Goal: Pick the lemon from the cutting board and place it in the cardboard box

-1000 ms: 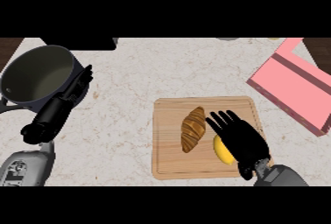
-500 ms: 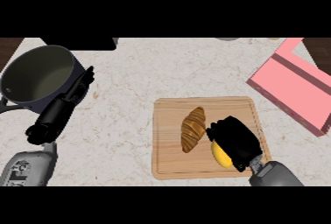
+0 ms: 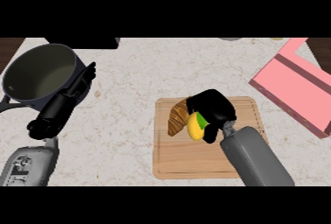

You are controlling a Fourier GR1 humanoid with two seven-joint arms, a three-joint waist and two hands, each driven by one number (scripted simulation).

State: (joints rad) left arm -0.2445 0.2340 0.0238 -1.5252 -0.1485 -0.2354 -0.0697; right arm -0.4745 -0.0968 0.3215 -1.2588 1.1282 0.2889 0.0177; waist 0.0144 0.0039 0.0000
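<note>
1. Cardboard box point(image 3: 294, 89): pink-sided, well right of the cutting board point(image 3: 194, 164), nothing in it that we can see.
2. Left hand point(image 3: 61, 107): fingers straight, resting beside the pot point(image 3: 39, 74), far left of the board.
3. Right hand point(image 3: 212, 109): fingers curled round the lemon point(image 3: 196, 126) over the board, beside the croissant point(image 3: 176, 119).
4. We judge the grasp made; carry and release remain.

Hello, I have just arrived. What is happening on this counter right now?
The robot's right hand has its fingers curled around the lemon over the wooden cutting board. A croissant lies on the board next to it. The pink box waits at the right, open. The left hand rests beside a dark pot.
</note>
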